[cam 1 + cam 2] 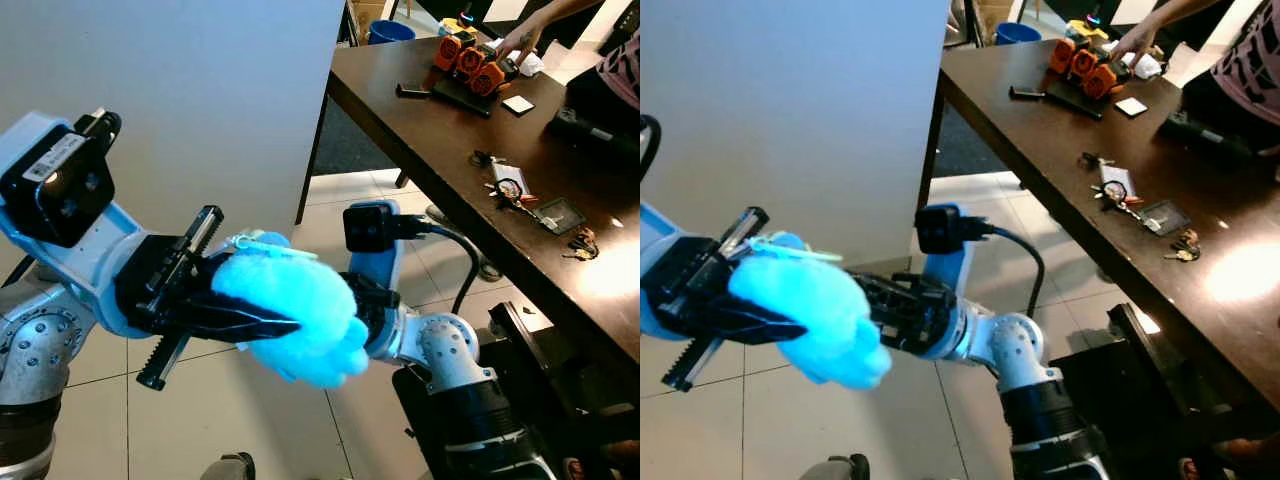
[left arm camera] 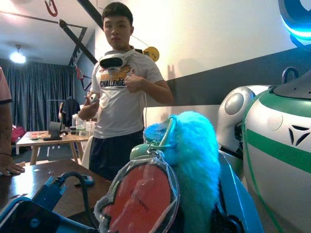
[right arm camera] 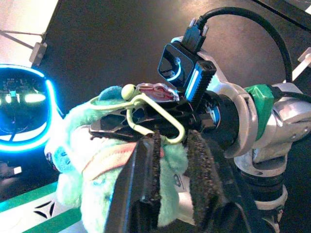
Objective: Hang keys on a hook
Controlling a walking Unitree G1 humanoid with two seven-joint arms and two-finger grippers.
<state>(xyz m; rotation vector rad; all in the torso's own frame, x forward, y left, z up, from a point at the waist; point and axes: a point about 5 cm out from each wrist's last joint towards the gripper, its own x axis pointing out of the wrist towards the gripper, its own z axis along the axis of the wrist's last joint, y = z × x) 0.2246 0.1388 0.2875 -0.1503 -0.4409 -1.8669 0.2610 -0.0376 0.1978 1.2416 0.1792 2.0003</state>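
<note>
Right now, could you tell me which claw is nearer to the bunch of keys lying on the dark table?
Right. The right claw is at the fluffy blue keychain, on the side toward the keys on the table; the left claw grips the keychain from the far side.

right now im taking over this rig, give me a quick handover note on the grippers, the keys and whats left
Left gripper: shut on the fluffy blue keychain, held in front of the robot at chest height.
Right gripper: meets the keychain from the other side, with its fingers around the pale green loop; how firmly it grips cannot be told.
A red tag in a clear sleeve hangs with the fluff.
Other key bunches lie on the dark table to the robot's right, where a person's hand is working.
Done: keychain picked up.
Left: find a hook and hang the loop on it.
</note>
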